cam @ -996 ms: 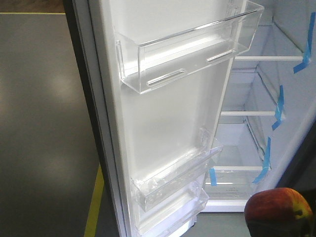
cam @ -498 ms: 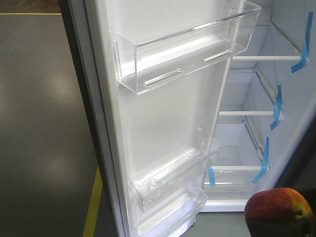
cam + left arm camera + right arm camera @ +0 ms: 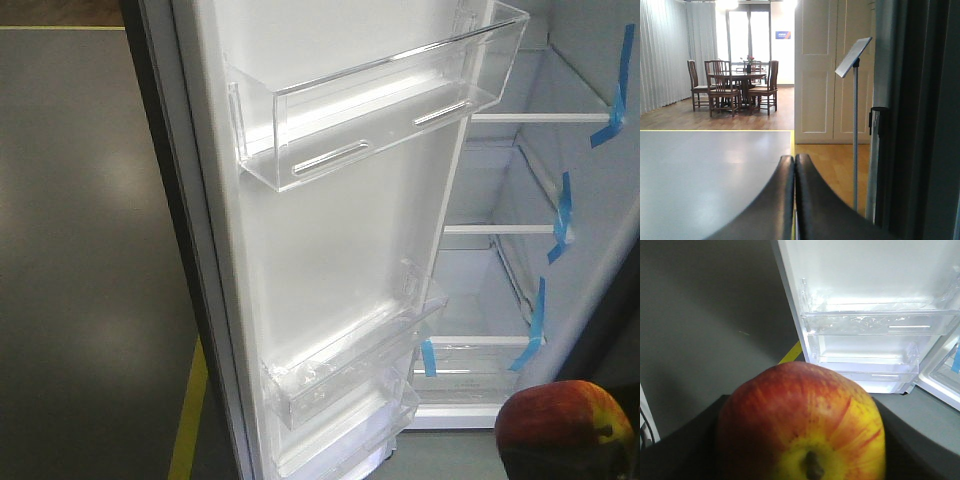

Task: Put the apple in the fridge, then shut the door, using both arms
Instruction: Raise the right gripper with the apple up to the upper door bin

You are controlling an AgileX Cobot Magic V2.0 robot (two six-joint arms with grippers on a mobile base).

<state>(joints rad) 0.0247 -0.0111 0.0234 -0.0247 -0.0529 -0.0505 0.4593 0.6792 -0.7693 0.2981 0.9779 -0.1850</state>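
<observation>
Currently the apple [image 3: 800,410] sits clamped in the right gripper [image 3: 802,440], low and just outside the fridge [image 3: 500,290]. Left gripper [image 3: 794,200] is pinched closed on nothing, not touching the fridge. Door [image 3: 330,250] stands wide open and no apple is on the fridge shelves [image 3: 500,230]. My read: nothing is placed yet; insert, release and door closing are all left.

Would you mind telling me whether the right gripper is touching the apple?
Touching. The right wrist view shows the apple seated in the right gripper, its dark fingers flush against the fruit on both sides with no gap.
</observation>
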